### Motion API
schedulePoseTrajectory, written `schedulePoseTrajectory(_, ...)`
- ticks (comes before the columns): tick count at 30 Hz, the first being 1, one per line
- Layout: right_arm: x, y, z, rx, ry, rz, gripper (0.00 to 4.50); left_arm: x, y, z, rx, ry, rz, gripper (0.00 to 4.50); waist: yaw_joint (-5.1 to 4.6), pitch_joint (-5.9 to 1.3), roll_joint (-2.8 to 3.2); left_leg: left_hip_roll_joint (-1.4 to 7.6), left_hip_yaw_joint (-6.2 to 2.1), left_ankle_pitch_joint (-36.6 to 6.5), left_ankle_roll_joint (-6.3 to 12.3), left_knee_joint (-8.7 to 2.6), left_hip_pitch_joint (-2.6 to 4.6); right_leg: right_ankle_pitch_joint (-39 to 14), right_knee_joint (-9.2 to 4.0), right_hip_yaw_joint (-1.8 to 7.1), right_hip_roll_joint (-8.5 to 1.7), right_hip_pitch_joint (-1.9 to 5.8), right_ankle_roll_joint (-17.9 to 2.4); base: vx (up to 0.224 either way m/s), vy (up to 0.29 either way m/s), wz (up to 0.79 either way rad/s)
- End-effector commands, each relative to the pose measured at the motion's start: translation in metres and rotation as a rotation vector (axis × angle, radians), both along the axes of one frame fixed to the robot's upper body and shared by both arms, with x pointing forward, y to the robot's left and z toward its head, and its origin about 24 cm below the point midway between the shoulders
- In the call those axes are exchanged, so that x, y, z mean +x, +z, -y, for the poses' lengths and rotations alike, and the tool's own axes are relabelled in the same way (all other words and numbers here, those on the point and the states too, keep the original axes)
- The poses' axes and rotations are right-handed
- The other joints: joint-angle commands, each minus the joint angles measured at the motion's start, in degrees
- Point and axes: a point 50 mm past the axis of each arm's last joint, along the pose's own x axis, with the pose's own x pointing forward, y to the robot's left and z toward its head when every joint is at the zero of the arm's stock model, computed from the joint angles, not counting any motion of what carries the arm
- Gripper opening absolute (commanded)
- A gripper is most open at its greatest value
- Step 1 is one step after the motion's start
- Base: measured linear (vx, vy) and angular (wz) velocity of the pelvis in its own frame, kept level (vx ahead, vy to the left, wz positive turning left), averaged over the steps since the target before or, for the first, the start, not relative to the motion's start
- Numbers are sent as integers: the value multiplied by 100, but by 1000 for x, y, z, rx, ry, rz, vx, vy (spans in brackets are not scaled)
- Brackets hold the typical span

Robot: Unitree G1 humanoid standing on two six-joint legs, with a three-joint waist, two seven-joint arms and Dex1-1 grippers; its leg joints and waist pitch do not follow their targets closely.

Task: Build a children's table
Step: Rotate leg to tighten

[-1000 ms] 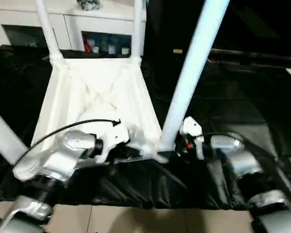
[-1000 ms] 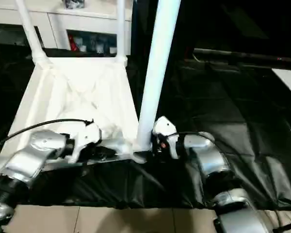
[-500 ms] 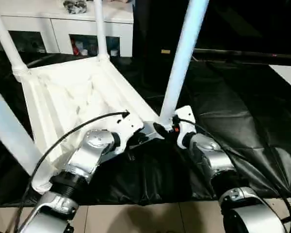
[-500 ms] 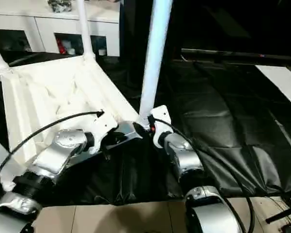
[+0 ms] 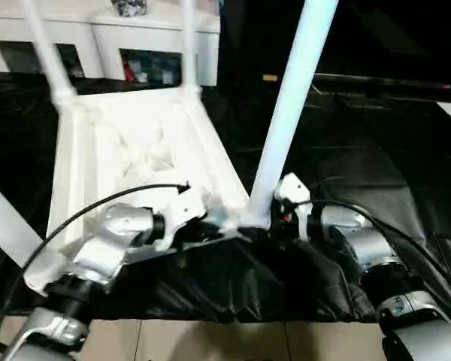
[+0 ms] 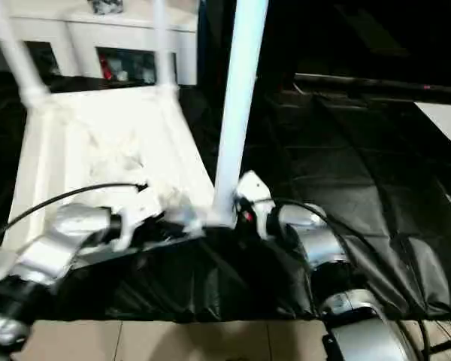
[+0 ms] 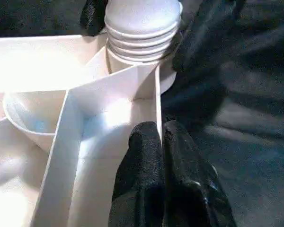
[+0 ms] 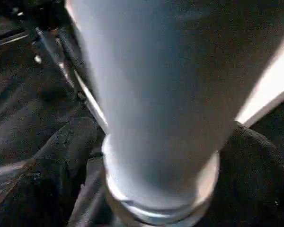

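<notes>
A: Tabletop (image 5: 135,143), white, lying underside-up on the black sheet (image 5: 376,158) over the desk, ribs showing. Legs count?

B: Four are standing in corner sockets, as far as I can judge: two far legs (image 5: 43,45), one at the near left (image 5: 4,222), and the near-right leg (image 5: 286,120) rising beside the right gripper (image 5: 279,219).

A: Jaws?

B: Left gripper (image 7: 162,137) is pinching a rib of the tabletop, jaws narrow. The right one is sitting against the near-right leg's base; whether its jaws are closing on it, I cannot tell.

A: Remaining?

B: Probably seating that last leg fully, then turning the table upright.
</notes>
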Motion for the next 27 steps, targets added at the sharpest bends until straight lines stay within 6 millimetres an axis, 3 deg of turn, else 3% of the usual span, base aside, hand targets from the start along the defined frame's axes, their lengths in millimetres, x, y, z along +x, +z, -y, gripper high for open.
schedulePoseTrajectory(1,-1,3,0,-3,30,-1,417,-6,1,13,-25,-95,-17,0,6,-359,65,116,28,-1361,280,-353,27,-1671,-386,254,-366,320,-1166,0,0,0)
schedulePoseTrajectory(11,-5,5,1,-10,129,-22,344,-7,3,7,-9,-156,-50,0,55,-374,50,116,28,-1180,259,-345,-2,-1550,-353,258,-376,346,-1148,0,0,0)
schedulePoseTrajectory(13,-6,4,-1,-9,134,-23,319,-6,3,8,-8,-150,-43,0,59,-376,19,111,32,-1151,262,-340,-4,-1559,-354,258,-375,350,-1135,0,0,0)
schedulePoseTrajectory(16,-7,2,-5,6,120,-20,302,-3,4,9,-20,-123,-25,0,70,-368,30,107,32,-1170,255,-340,-2,-1683,-368,259,-380,342,-1085,0,0,0)
schedulePoseTrajectory(20,-5,-2,-11,44,43,-9,277,5,2,13,-18,-30,14,0,55,-343,9,103,14,-1362,160,-353,14,-2160,-414,253,-379,314,-926,0,0,0)
schedulePoseTrajectory(21,-2,-6,-17,58,-44,-8,277,13,2,18,-14,46,51,0,48,-344,8,102,12,-1376,126,-356,8,-2243,-422,256,-385,312,-871,0,0,0)
schedulePoseTrajectory(22,1,-8,-22,64,-107,1,274,16,2,22,-16,73,65,0,27,-337,-64,94,16,-1463,115,-349,22,-2430,-456,245,-382,297,-814,0,0,0)
schedulePoseTrajectory(24,5,-11,-29,77,-189,3,272,19,3,28,-25,102,73,0,28,-330,-40,85,3,-1495,88,-350,23,-2649,-461,242,-398,291,-738,0,0,0)
schedulePoseTrajectory(25,9,-13,-38,103,-281,-15,272,20,4,38,-35,124,78,0,-16,-318,-24,84,-6,-1550,19,-358,26,-2852,-488,237,-401,262,-659,0,0,0)
schedulePoseTrajectory(27,11,-17,-55,138,-395,-43,270,22,4,53,-52,159,78,0,-73,-322,-25,74,-43,-1612,-37,-376,-17,-3066,-502,202,-408,291,-543,0,0,0)
